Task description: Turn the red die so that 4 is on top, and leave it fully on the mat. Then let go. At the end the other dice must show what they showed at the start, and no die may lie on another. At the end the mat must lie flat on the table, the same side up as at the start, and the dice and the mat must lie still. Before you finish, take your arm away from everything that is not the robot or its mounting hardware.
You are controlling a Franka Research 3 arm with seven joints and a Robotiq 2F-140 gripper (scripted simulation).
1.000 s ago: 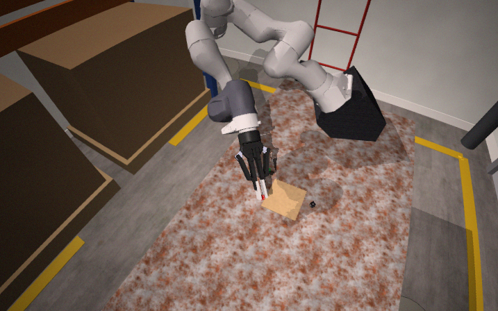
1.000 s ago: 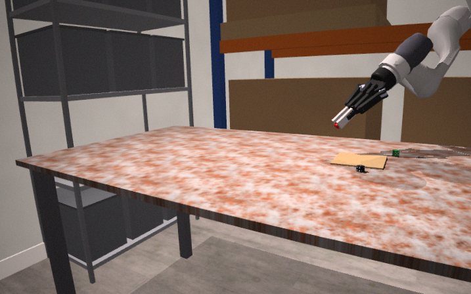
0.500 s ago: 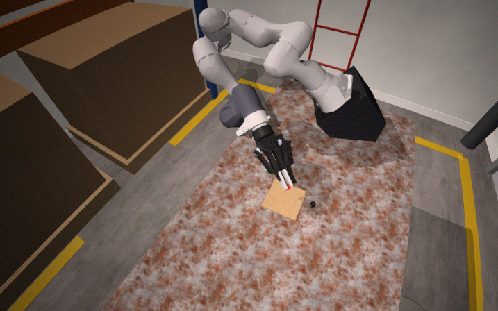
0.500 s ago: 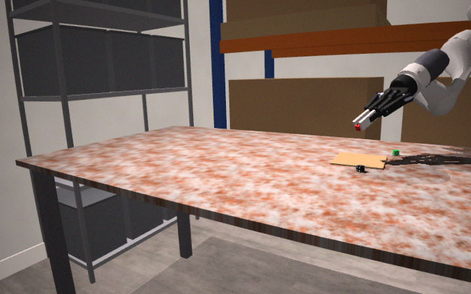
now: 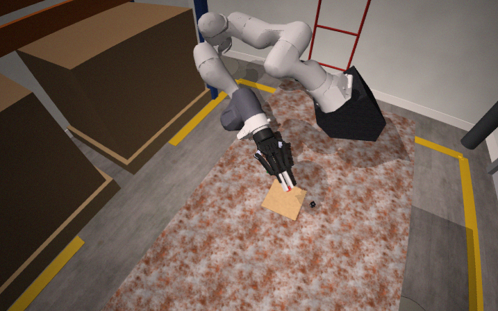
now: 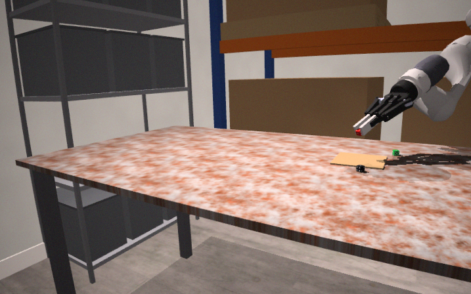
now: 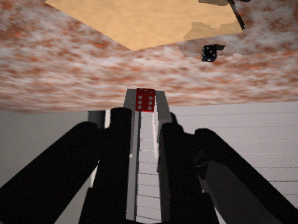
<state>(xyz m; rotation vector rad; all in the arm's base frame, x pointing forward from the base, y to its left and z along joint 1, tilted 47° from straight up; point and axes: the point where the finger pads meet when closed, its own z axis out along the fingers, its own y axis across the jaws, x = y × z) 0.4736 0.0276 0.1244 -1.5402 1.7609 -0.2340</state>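
Note:
My gripper (image 5: 288, 187) (image 6: 358, 132) (image 7: 144, 105) is shut on the small red die (image 5: 289, 188) (image 6: 358, 132) (image 7: 145, 99), held between the fingertips. The arm is tilted and holds the die in the air above the tan square mat (image 5: 281, 203) (image 6: 354, 159) (image 7: 133, 3). A black die (image 5: 312, 204) (image 6: 360, 168) (image 7: 210, 51) lies on the table just off the mat's edge. A green die (image 6: 395, 152) lies on the table beyond the mat; it is hidden behind the arm in the top view.
The table (image 5: 242, 250) (image 6: 211, 175) has a mottled red-and-white top. The robot's black base (image 5: 353, 112) stands at its far end. Large brown boxes (image 5: 119, 69) stand on the floor to the left, a grey shelf rack (image 6: 83, 73) beyond the table's other end.

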